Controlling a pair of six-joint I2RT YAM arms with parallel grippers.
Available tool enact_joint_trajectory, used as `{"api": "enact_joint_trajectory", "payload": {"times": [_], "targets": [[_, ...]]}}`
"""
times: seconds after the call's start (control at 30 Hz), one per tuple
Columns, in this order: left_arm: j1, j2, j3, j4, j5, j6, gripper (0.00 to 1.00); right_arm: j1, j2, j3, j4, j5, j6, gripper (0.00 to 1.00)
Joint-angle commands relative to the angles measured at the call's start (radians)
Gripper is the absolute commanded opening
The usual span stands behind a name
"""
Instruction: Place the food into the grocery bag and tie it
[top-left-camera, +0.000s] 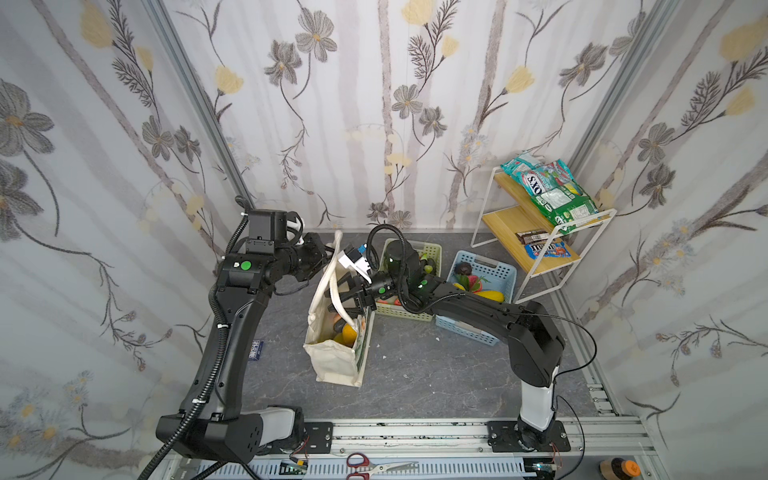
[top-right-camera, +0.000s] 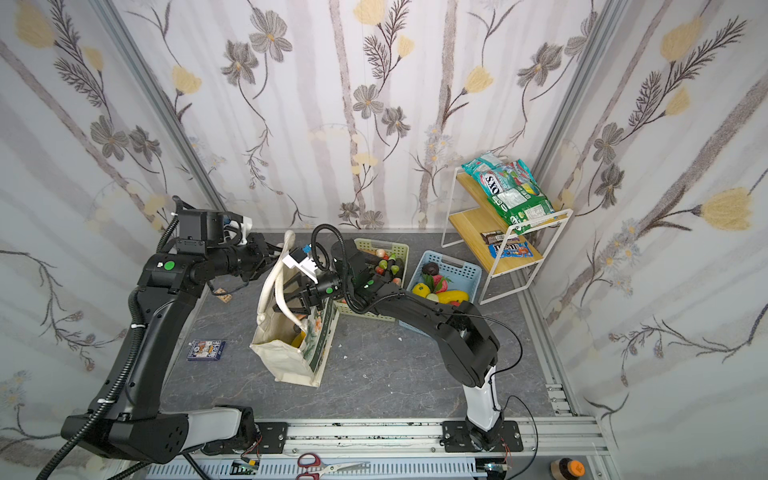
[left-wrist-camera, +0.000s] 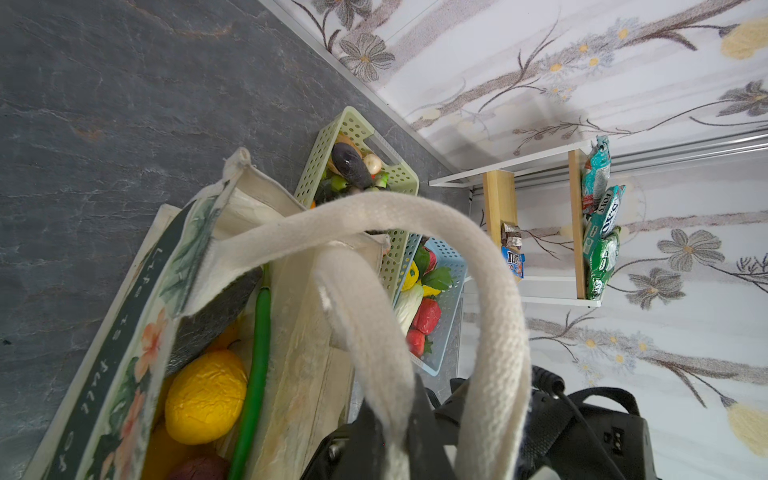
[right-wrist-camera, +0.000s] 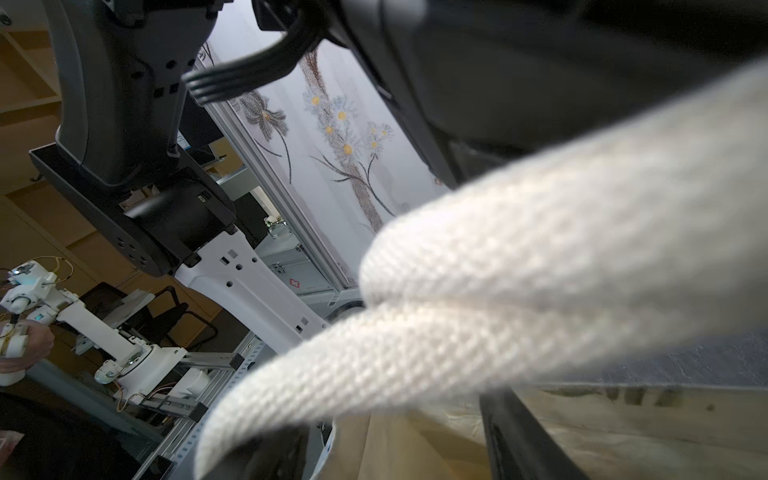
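Note:
The cream grocery bag (top-left-camera: 332, 357) (top-right-camera: 286, 361) stands open mid-table, its dark band with lettering (left-wrist-camera: 108, 345) facing sideways. Food lies inside it: a yellow fruit (left-wrist-camera: 205, 397), a long green piece (left-wrist-camera: 257, 365), and orange and dark ones below. More food fills the pale green basket (top-left-camera: 434, 251) and the blue basket (top-left-camera: 494, 266). My left gripper (top-left-camera: 328, 257) (left-wrist-camera: 390, 436) is shut on one cream handle (left-wrist-camera: 365, 332), held up above the bag. My right gripper (top-left-camera: 347, 297) (right-wrist-camera: 395, 449) stands open over the bag mouth, with the other handle (right-wrist-camera: 498, 299) lying across its fingers.
A white wire rack with wooden shelves (top-left-camera: 536, 216) holds snack packets at the back right. A blue card box (top-right-camera: 205, 350) lies on the grey table left of the bag. Scissors (top-left-camera: 374, 465) rest on the front rail. Walls close in on three sides.

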Motion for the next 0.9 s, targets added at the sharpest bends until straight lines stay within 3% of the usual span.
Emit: {"api": "enact_joint_trajectory", "payload": {"times": [0.0, 0.23, 0.43, 0.73, 0.87], "targets": [[-0.002, 0.002, 0.001, 0.056, -0.022, -0.035, 0.00, 0.008, 0.032, 0.029, 0.115, -0.015, 0.000, 0.67], [-0.016, -0.028, -0.018, 0.064, -0.105, -0.086, 0.00, 0.017, 0.096, 0.075, 0.284, 0.066, 0.086, 0.69], [-0.018, -0.062, -0.077, 0.108, -0.148, -0.142, 0.00, 0.028, 0.138, 0.031, 0.614, 0.121, 0.265, 0.72], [-0.034, -0.049, -0.075, 0.110, -0.144, -0.167, 0.00, 0.050, 0.229, 0.115, 0.635, 0.128, 0.288, 0.70], [-0.042, -0.055, -0.082, 0.114, -0.161, -0.170, 0.00, 0.054, 0.251, 0.143, 0.622, 0.185, 0.314, 0.64]]}}
